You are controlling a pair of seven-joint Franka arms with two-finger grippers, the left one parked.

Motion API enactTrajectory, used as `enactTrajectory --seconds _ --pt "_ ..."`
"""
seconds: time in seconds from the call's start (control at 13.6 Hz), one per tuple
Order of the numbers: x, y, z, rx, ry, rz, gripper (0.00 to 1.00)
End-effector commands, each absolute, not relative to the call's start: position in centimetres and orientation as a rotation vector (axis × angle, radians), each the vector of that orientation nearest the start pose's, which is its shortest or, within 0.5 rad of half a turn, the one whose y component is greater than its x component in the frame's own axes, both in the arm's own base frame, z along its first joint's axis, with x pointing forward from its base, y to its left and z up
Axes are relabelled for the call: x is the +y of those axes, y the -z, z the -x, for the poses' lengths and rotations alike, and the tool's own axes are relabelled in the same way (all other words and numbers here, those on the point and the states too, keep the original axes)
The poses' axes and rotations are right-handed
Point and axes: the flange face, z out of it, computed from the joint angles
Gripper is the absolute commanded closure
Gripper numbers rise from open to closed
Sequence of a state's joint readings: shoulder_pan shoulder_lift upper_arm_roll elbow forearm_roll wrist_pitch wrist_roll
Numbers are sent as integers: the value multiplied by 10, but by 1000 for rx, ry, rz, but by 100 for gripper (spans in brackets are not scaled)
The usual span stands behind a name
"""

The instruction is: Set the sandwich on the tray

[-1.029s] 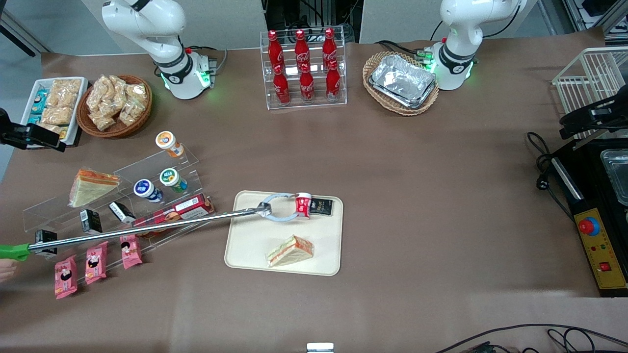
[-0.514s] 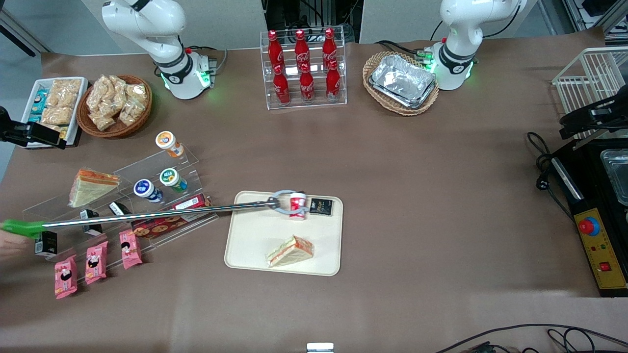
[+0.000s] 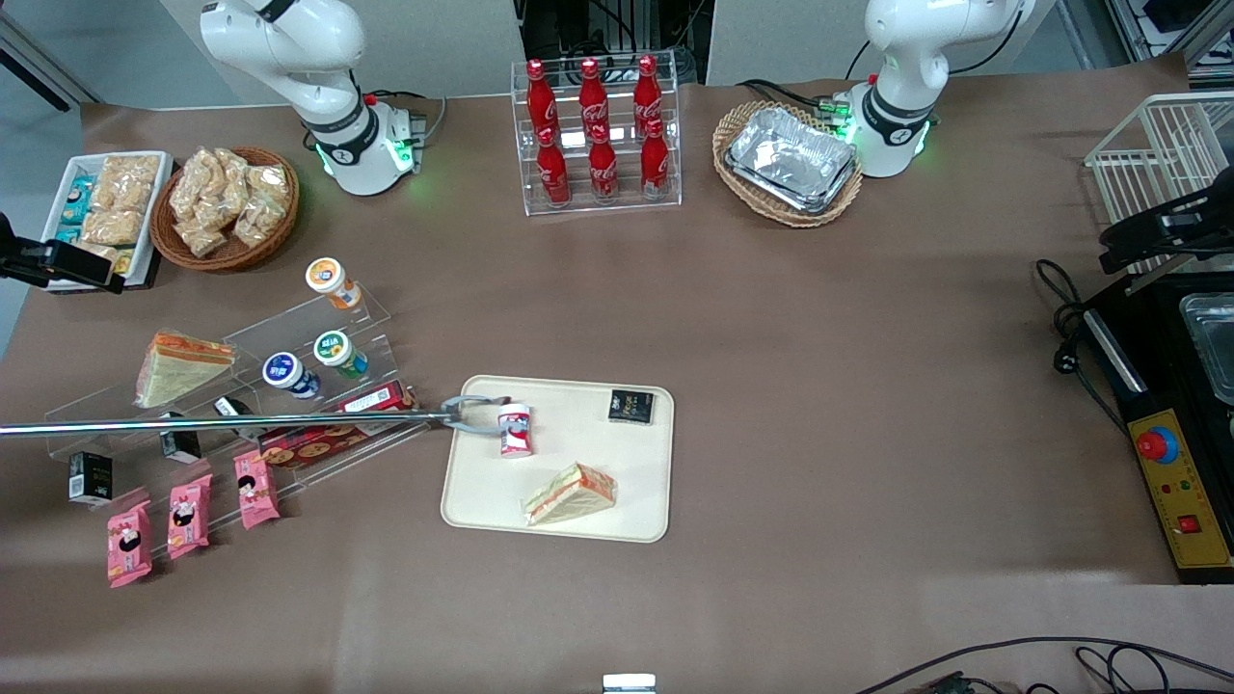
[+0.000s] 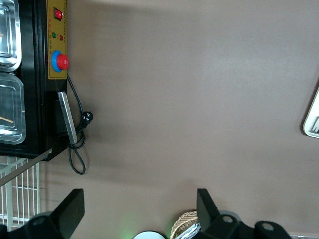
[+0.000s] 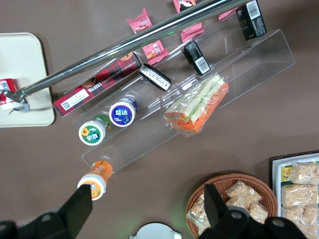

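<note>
One wrapped sandwich (image 3: 571,493) already lies on the tray (image 3: 463,501), close to the tray's edge nearest the front camera. A second sandwich (image 3: 178,367) rests on the clear shelf (image 3: 318,318) toward the working arm's end of the counter (image 3: 819,337).

The end effector (image 5: 145,191) hangs high over that end, above the shelf and the snack basket (image 5: 234,199). Its fingers stand apart with nothing between them.

What worries us is the long metal pole (image 3: 222,421) lying across the shelf's lower tier. Its claw seems to touch the small red-and-white cup (image 3: 515,430) on the tray, though we cannot tell whether it grips it.

- If the end effector descends for the shelf sandwich, the pole sits close enough to foul the approach.
- If the cup is dragged, it could tip or bump the tray sandwich toward the rim.
- The film wrapper looks slick, so a shallow pinch may slip.
- A knock to the shelf could also send the round tubs (image 3: 341,354) rolling.
</note>
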State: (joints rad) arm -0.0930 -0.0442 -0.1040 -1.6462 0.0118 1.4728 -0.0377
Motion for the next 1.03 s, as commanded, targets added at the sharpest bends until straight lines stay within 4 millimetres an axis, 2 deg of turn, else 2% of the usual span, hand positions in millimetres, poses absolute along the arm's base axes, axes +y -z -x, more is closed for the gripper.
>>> enactTrajectory --seconds 0.0,0.22,0.51,0.96 --pt "-106 -605 -518 253 -218 3094 0" --pt "-102 -605 -518 258 -228 3092 0" --pt "-105 -592 -523 267 -267 3085 0" --pt "-121 -600 -527 288 -175 3094 0"
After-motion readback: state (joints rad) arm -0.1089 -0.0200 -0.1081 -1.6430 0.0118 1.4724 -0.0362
